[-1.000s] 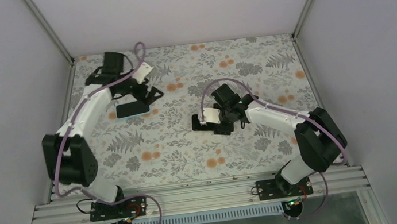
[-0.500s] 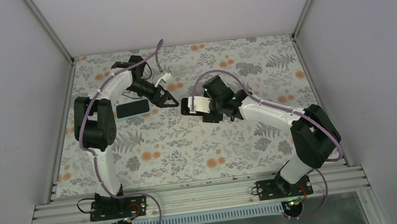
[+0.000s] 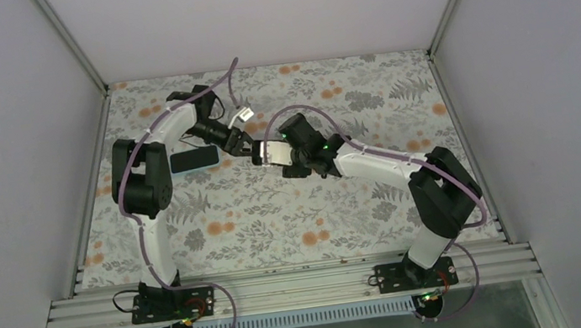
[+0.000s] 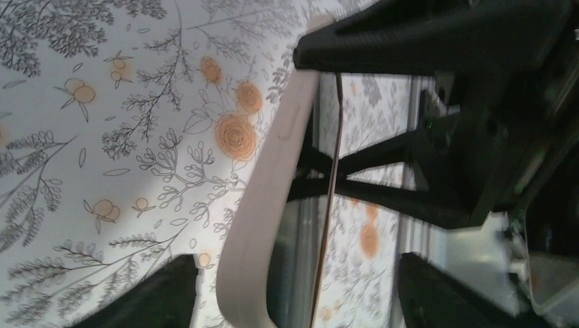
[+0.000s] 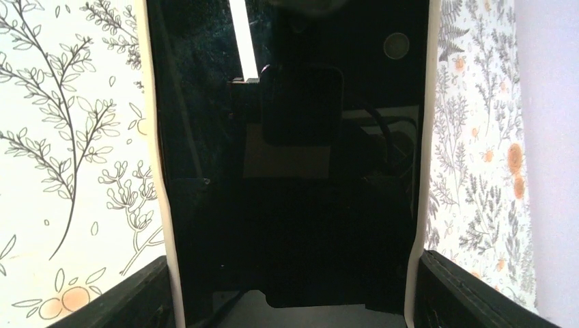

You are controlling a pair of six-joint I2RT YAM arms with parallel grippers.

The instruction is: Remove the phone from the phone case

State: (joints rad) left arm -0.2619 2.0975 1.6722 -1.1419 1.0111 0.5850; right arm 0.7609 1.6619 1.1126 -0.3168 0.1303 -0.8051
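The right gripper is closed across the width of a white phone case. One black finger presses each long side rim, and the case is held up off the floral tablecloth. The phone sits inside the case. Its glossy black face is turned toward the right wrist camera and fills the space between the two white rims. The cloth's leaf and flower print shows past the case on both sides of this gripper.

The left gripper stands wide open, its two fingers spread far apart. The free end of the case reaches into the gap between them. From the left wrist the case appears edge-on as a curved white rim with a raised button strip along it. The thin dark edge of the phone runs just beside that rim. A sliver of cloth shows between the rim and the nearer finger, so that finger is not touching it. Whether the other finger touches the case cannot be told. Beyond the case, straight ahead of the left gripper, are the black fingers and body of the right gripper.

From above, the two grippers meet almost tip to tip over the middle part of the table, with the case between them. A dark flat rectangular object lies on the cloth just beside the left gripper, on the side away from the right gripper.
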